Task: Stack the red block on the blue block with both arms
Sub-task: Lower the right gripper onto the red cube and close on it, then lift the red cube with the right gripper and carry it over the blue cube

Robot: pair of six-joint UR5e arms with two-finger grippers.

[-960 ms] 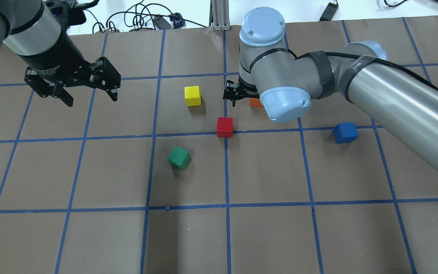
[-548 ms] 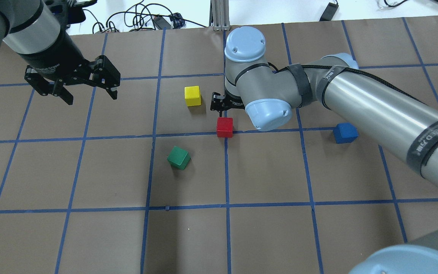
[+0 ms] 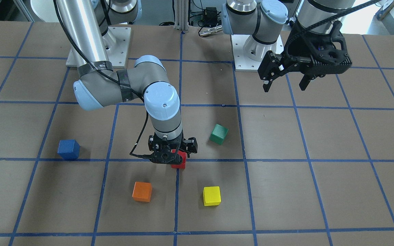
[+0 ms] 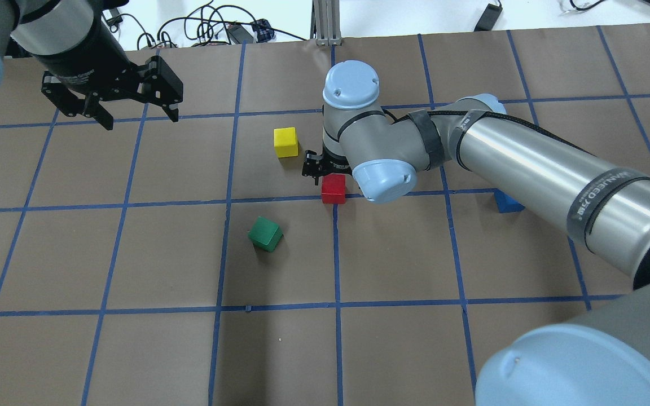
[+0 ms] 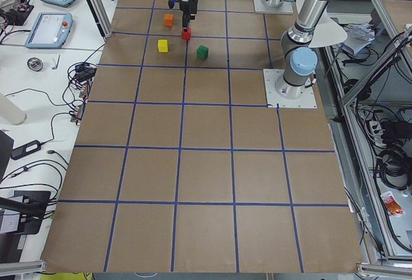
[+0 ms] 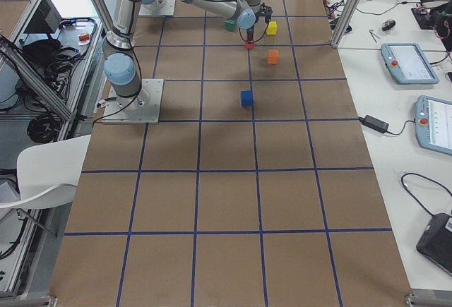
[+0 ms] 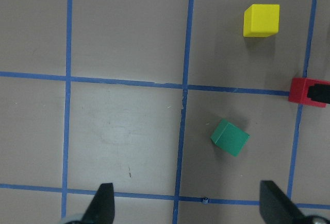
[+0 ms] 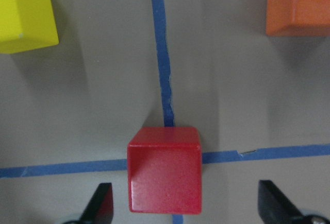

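The red block (image 4: pixel 333 189) sits on a blue tape crossing near the table's middle. My right gripper (image 8: pixel 188 206) is open and hovers right over it; the right wrist view shows the red block (image 8: pixel 165 170) between the two fingertips (image 8: pixel 100 203), apart from both. In the front view the gripper (image 3: pixel 173 153) hides part of the block (image 3: pixel 180 163). The blue block (image 3: pixel 68 149) stands alone to the right in the overhead view (image 4: pixel 506 203), half hidden by the right arm. My left gripper (image 4: pixel 140 119) is open and empty, high at the far left.
A yellow cube (image 4: pixel 285 141) lies just beyond the red block, a green cube (image 4: pixel 264 234) nearer and to the left. An orange cube (image 3: pixel 142 191) is hidden under the right arm in the overhead view. Cables lie past the table's far edge (image 4: pixel 201 34).
My right arm has swung left and its gripper has come from beside the orange cube to over the red block. My left gripper has shifted only slightly toward the far edge, still open.
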